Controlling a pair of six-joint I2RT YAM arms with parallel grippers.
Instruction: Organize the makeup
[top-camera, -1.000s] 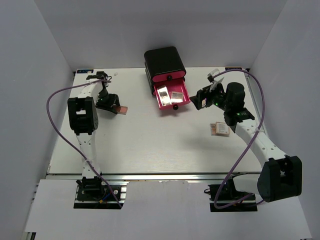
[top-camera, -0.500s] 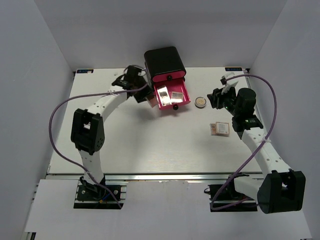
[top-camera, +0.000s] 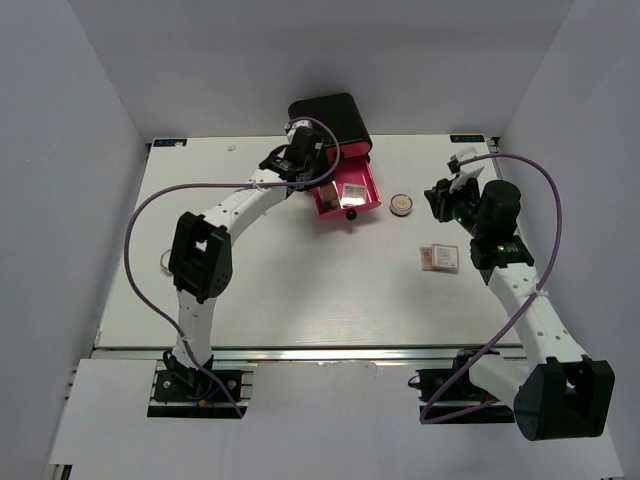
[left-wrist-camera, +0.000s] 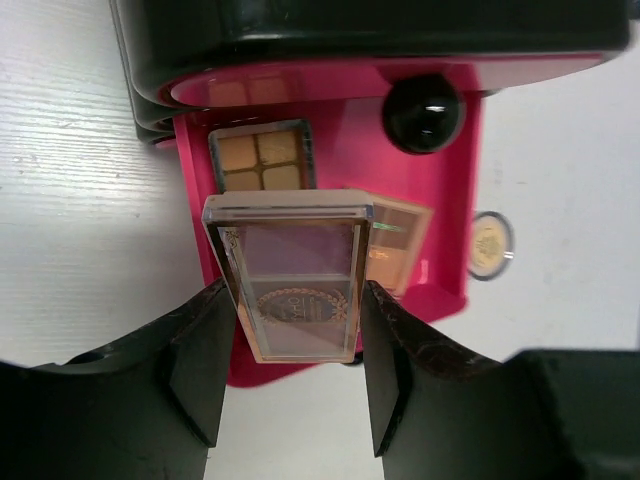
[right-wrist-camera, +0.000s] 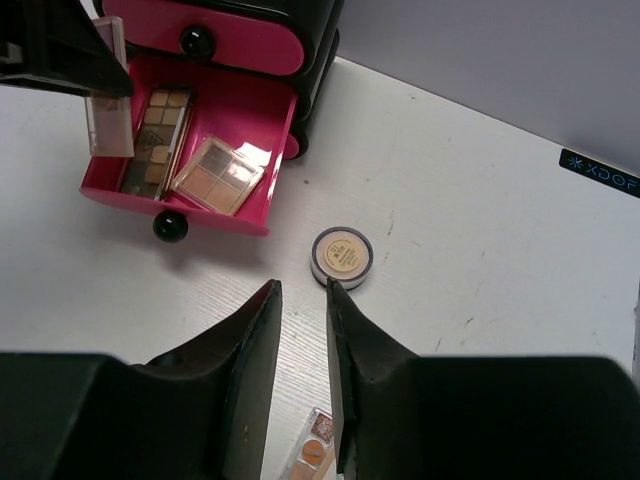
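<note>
Holding a rectangular palette (left-wrist-camera: 295, 290) by its long edges, your left fingers (left-wrist-camera: 195, 350) hang over the open pink drawer (left-wrist-camera: 445, 230) of the black box (top-camera: 325, 115). Beneath them a four-pan tan palette (left-wrist-camera: 260, 162) and a second tan palette (left-wrist-camera: 392, 250) lie in that drawer, the second partly hidden by the held one. A black knob (left-wrist-camera: 422, 112) sits just beyond. Your right fingers (right-wrist-camera: 255, 380) stand narrow, gripping nothing, with the round gold compact (right-wrist-camera: 341, 255) on the worktop (right-wrist-camera: 480, 230) just past their tips and a small square palette (top-camera: 440, 258) nearer that arm.
</note>
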